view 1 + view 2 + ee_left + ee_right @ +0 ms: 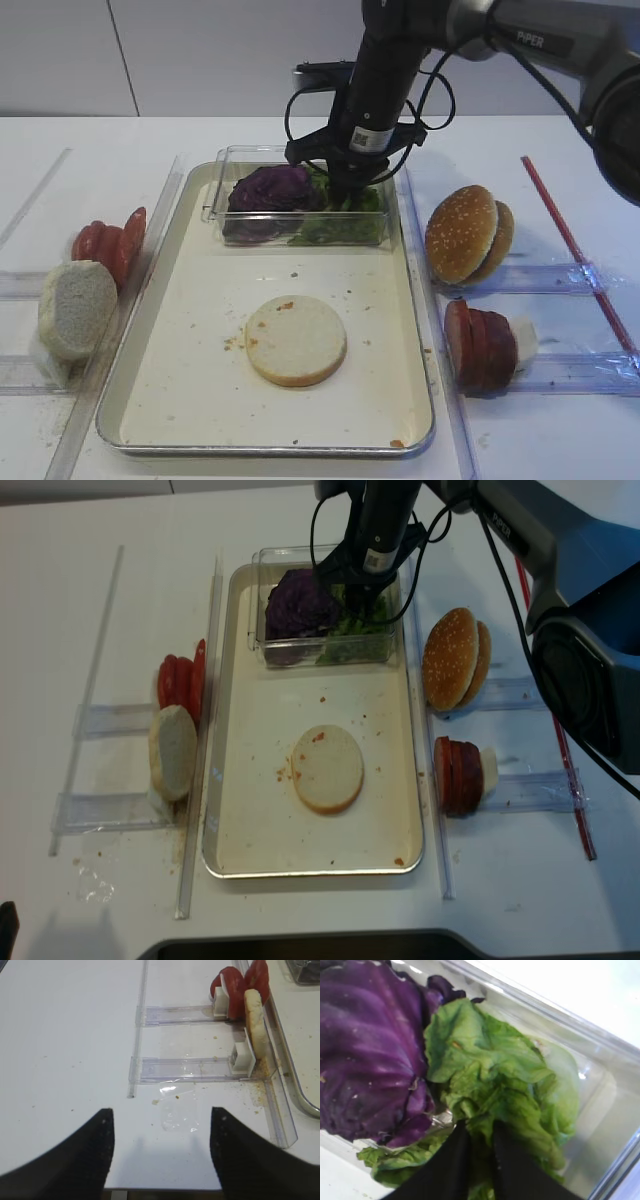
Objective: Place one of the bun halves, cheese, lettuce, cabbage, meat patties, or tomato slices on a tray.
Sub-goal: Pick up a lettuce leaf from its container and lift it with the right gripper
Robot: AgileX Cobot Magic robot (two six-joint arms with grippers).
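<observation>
Right gripper: dark fingers nearly together, around but not yet closed on crinkled green lettuce inside the clear plastic box, which stands at the far end of the tray. Glossy purple cabbage touches the lettuce's left. Tray is shiny metal with a raised rim and a crumb-flecked cream floor; a flat pale bun half lies mid-floor with bare floor around it. Left gripper: jaws spread wide over the bare white table.
</observation>
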